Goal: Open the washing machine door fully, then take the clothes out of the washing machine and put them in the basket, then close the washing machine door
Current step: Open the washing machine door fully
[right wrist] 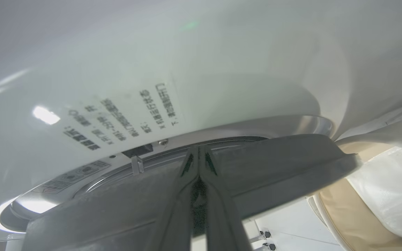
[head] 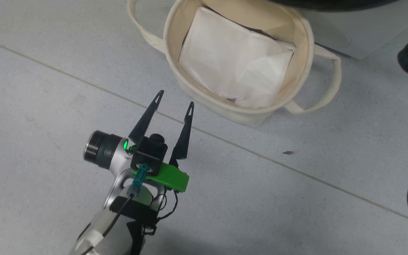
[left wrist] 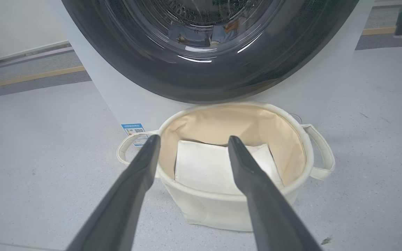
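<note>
Your left claw (head: 175, 98) hangs over the floor (head: 41, 88) with its two long, tapering dark fingers spread wide and nothing between them, pointing toward the basket (head: 239, 113), which stands just beyond it and a little to the right. The basket is a round tub of soft cream canvas with a rolled rim and a loop handle on each side. Inside it lies a plain white folded sheet (head: 236, 60), crinkled and roughly rectangular. Just past the basket rises the washing machine (left wrist: 127, 104), a smooth white box with a small blue label (left wrist: 133, 129) low on its left front. The washing machine door (left wrist: 204, 83) bulges above the basket, with a wide glossy black rim around curved clear glass. Through that glass you can make out the clothes (left wrist: 201, 35) in the drum, a patch of light blue fabric with a touch of orange. Your right claw (right wrist: 198, 150) is pressed shut, the fingers flat against each other and holding nothing. They lie across the door's edge, and their tips reach the seam where it meets the white front printed with blurred text. Whether they touch the seam, you cannot tell. The floor is pale grey, faintly speckled, and a thin joint line crosses it.
</note>
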Motion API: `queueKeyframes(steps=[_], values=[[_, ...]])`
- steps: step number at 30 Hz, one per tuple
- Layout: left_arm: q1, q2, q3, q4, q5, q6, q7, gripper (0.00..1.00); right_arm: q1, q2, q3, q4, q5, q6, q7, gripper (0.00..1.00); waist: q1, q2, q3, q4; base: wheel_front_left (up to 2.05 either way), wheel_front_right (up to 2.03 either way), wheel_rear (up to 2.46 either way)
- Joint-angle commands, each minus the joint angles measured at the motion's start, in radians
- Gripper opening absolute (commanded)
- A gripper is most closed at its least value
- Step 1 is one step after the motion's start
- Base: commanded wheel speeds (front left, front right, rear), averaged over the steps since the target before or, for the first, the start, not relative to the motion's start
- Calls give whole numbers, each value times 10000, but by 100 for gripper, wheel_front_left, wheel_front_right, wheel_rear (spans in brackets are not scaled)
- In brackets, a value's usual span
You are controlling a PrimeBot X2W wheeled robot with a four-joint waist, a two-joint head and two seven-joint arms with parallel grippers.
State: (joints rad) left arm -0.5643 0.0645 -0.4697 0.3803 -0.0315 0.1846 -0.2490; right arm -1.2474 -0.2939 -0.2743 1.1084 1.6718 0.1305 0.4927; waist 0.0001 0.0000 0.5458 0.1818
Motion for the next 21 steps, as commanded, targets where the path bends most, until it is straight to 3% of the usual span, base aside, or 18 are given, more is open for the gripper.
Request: queueKeyframes(steps=[1,9,21], values=[[-35,118,229,-222,-110,64,-106,100,-376,357,255,-158,-62,2,380,0,-1,0,-69,34,0,0,0],[42,256,250,-103,-186,99,-119,100,117,639,610,253,-338,2,783,0,-1,0,-489,3,0,0,0],[474,593,346,-69,-410,144,-125,100,2130,1805,1456,-362,-1015,2,1118,0,-1,0,-1544,-242,0,0,0]])
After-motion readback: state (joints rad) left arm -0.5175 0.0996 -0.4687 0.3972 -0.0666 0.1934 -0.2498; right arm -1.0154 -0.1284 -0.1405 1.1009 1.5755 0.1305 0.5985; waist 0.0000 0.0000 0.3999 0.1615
